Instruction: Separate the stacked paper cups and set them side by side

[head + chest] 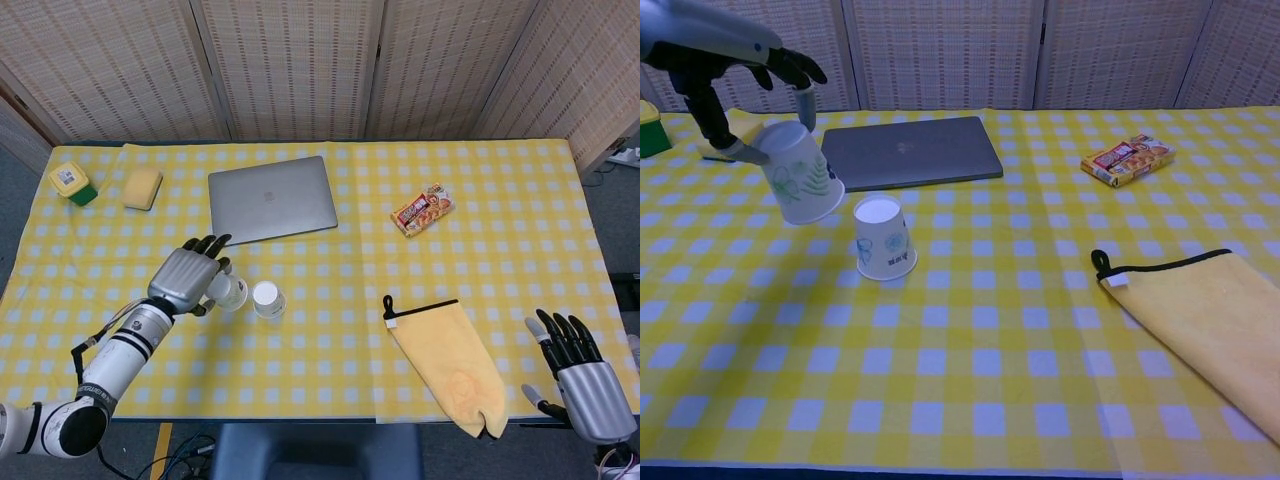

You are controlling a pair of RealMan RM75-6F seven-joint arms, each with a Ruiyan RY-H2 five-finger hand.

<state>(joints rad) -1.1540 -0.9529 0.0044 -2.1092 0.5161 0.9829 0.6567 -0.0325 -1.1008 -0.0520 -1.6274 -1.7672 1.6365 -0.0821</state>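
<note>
My left hand (187, 277) (732, 72) grips a white paper cup with a green leaf print (799, 186) (228, 292), upside down, tilted and lifted off the table. A second white cup with a blue print (883, 238) (267, 299) stands upside down on the yellow checked tablecloth, just right of the held cup and apart from it. My right hand (583, 381) hangs off the table's front right corner, fingers spread, holding nothing.
A closed grey laptop (271, 199) (910, 151) lies behind the cups. A snack packet (422, 209) (1126, 160) sits right of centre, a yellow cloth (451, 364) (1208, 316) at the front right. A yellow sponge (142, 187) and a yellow-lidded green container (72, 183) lie far left.
</note>
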